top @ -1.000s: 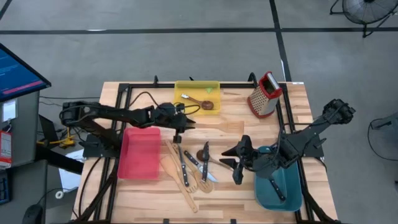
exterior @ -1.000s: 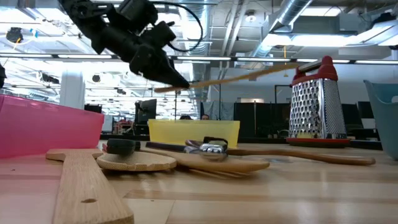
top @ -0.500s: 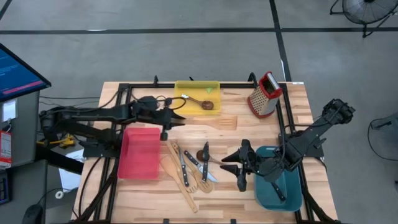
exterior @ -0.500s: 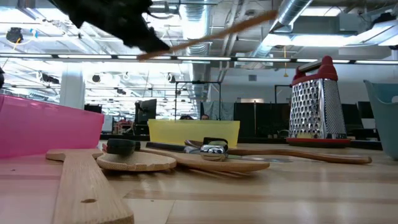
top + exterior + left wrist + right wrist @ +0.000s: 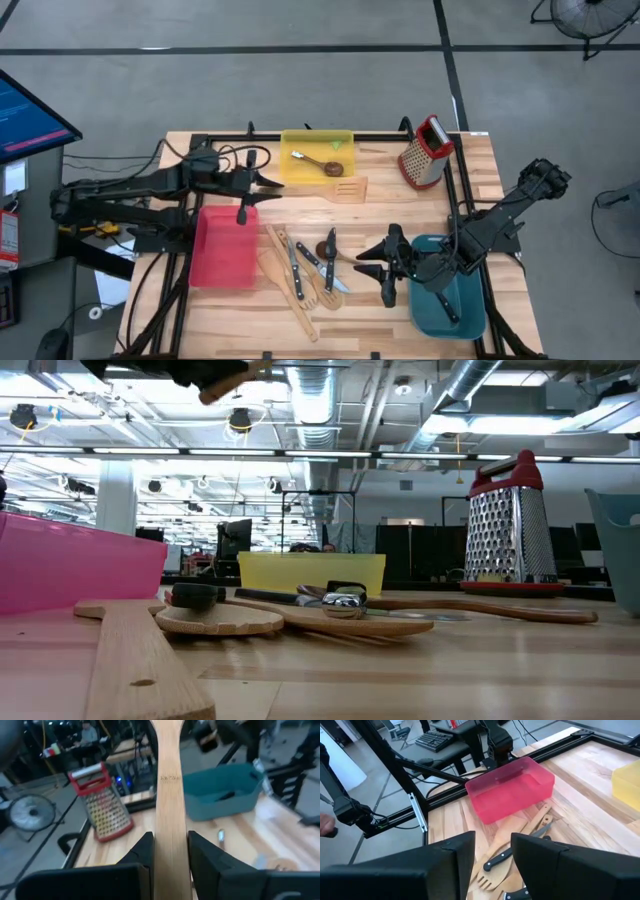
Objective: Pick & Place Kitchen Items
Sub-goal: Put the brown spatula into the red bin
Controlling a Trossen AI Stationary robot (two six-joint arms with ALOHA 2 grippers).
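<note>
Presently the yellow bin (image 5: pixel 317 158) holds a dark spoon (image 5: pixel 322 166), the teal bin (image 5: pixel 449 297) a knife (image 5: pixel 443 301); left jaws grip a pale spatula (image 5: pixel 322 190), right jaws stand apart, empty.

Box grater (image 5: pixel 426 151); yellow (image 5: pixel 316 145), red (image 5: pixel 224 247), teal bins (image 5: pixel 462 310).

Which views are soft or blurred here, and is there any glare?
Left wrist view: the held spatula is fairly sharp, the grater and teal bin behind are soft. Low view: ceiling lights glare, the nearest spatula is soft. High view: evenly lit.
</note>
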